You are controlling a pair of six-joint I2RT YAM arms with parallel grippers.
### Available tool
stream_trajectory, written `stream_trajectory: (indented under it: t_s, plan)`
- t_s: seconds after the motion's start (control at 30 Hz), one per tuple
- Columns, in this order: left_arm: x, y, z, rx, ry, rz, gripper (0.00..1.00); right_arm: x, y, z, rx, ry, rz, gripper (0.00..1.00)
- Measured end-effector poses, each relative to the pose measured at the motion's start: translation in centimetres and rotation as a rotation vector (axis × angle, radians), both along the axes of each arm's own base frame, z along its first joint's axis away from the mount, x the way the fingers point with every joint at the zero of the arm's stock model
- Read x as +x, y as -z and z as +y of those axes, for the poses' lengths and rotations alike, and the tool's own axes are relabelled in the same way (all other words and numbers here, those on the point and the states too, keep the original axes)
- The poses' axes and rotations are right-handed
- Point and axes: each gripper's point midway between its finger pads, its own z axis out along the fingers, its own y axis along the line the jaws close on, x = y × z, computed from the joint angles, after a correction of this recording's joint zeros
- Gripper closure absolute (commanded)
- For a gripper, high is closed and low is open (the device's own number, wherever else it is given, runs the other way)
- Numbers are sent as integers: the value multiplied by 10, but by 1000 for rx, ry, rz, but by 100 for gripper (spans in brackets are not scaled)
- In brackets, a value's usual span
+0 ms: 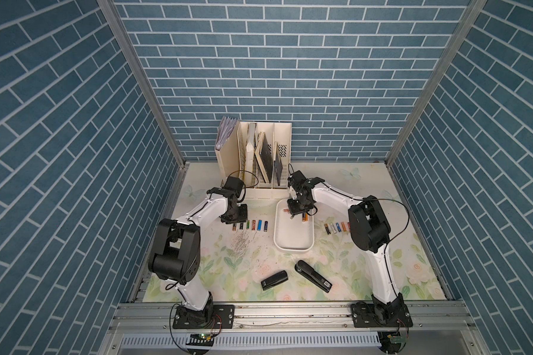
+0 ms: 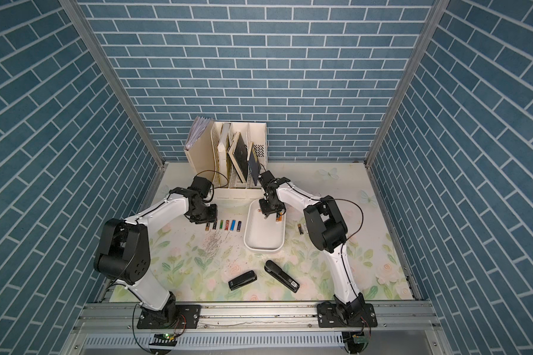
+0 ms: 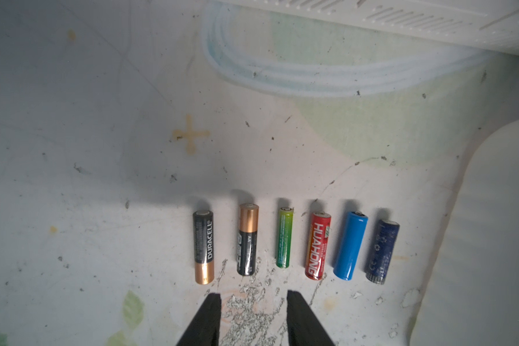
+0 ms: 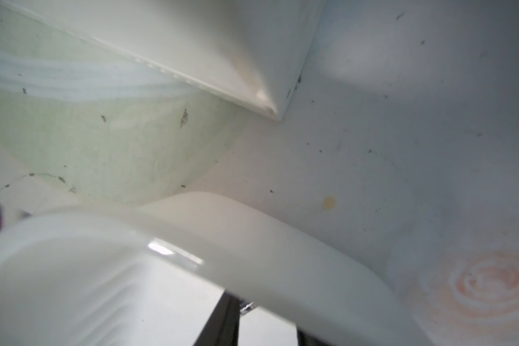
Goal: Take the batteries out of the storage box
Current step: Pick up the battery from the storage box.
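Floral mat (image 1: pixel 336 276); batteries (image 1: pixel 304 217) in the storage box (image 1: pixel 293 238) look light, slick, rolly, so pinch mid-barrel; left gripper (image 3: pixel 253 295) spread empty; right gripper (image 1: pixel 292 215) over box, can't tell

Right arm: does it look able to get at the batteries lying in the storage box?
Probably yes. The right pincer hangs over the far end of the storage box, right beside the batteries there. They lie uncovered on its floor, and only the low wall stands near.
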Motion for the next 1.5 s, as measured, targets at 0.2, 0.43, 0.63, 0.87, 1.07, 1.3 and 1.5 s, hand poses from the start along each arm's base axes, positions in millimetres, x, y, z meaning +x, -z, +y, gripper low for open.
stream_trajectory:
  t_s: [0.2,0.43,0.63,0.87,1.07,1.3,1.5]
  plan:
    - [0,0,-2,-1,4,-1,58,0,1,0,-21,-1,-15,66]
    - [-1,0,-3,-1,6,-1,58,-2,2,2,-65,-12,-50,68]
    - [-1,0,-3,-1,6,-2,58,-2,2,2,-105,-17,-83,66]
    - [-1,-1,-4,0,7,-3,58,6,7,1,-115,-4,-136,65]
    - [-1,0,-4,0,8,-2,58,6,10,4,-92,-2,-176,62]
    - [-1,-1,-4,0,8,-2,58,1,11,0,-90,-3,-181,61]
    - [-1,-1,-4,0,8,-2,58,-1,11,-1,-90,-4,-180,60]
